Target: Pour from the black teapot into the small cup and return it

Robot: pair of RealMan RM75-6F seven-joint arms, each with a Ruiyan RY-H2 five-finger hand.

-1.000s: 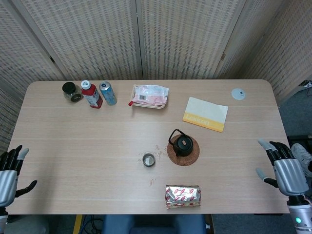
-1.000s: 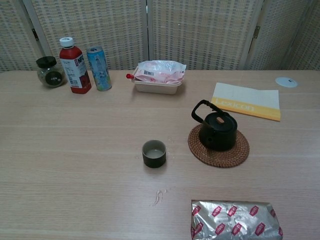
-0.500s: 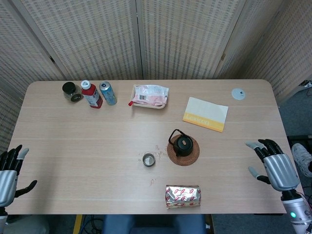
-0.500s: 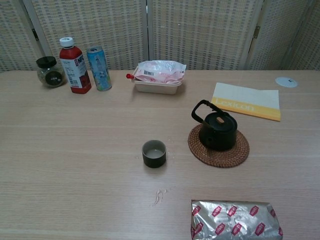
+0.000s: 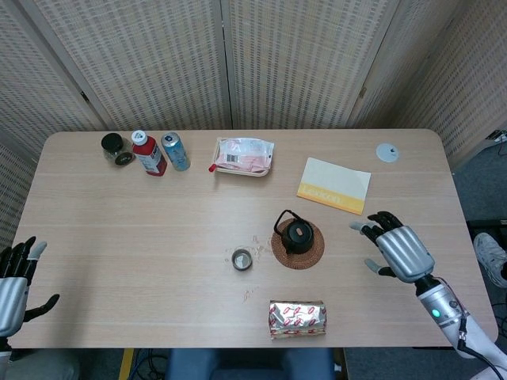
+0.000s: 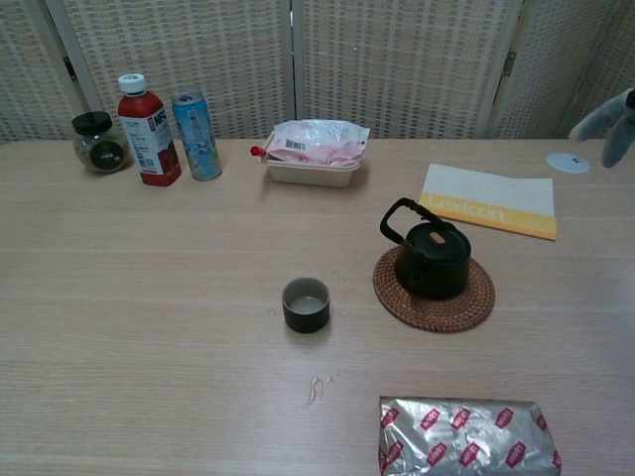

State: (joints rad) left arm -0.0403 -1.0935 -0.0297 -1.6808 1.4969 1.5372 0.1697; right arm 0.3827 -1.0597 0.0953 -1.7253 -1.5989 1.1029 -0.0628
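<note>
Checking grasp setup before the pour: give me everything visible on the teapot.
The teapot is small, round and black, with a matte, cast-iron look. A looped handle stands up and leans toward the left in the chest view; the lid carries a small tan knob. It sits upright on a round woven coaster, right of the cup and apart from it. Nothing else touches it. The right hand is off to its right, fingers spread, holding nothing.

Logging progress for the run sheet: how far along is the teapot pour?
Nothing looks done: the black teapot sits on its woven trivet, untouched. The right hand is over the table beside the teapot, fingers apart, holding nothing; the left hand is at the table edge. Left: grasp, pour into the small cup, return.
</note>
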